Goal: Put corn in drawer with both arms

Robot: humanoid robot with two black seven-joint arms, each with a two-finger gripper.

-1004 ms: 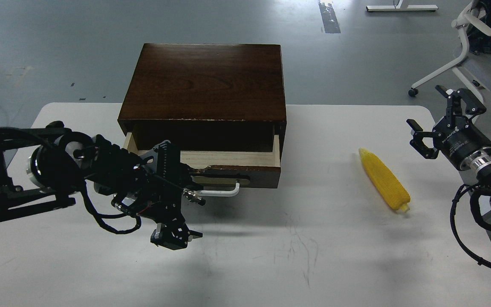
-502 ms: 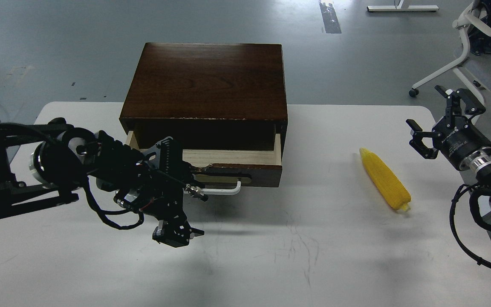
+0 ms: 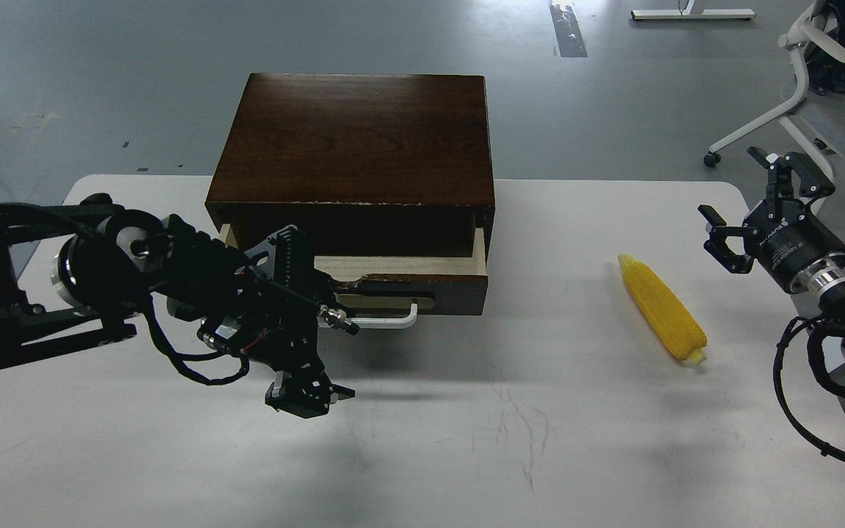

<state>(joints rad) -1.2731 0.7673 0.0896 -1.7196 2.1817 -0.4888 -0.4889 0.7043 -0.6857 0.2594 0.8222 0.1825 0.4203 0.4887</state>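
While the drawer [image 3: 393,282] is sitting partly open, the corn [image 3: 661,308] is lying on the counter [image 3: 540,411] to its right; right gripper [image 3: 756,198] fingers are spread, left gripper [image 3: 305,396] fingers unreadable.

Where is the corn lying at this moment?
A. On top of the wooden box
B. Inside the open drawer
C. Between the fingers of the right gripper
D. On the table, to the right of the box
D: the corn lies on the white table, apart from the drawer and the right gripper.
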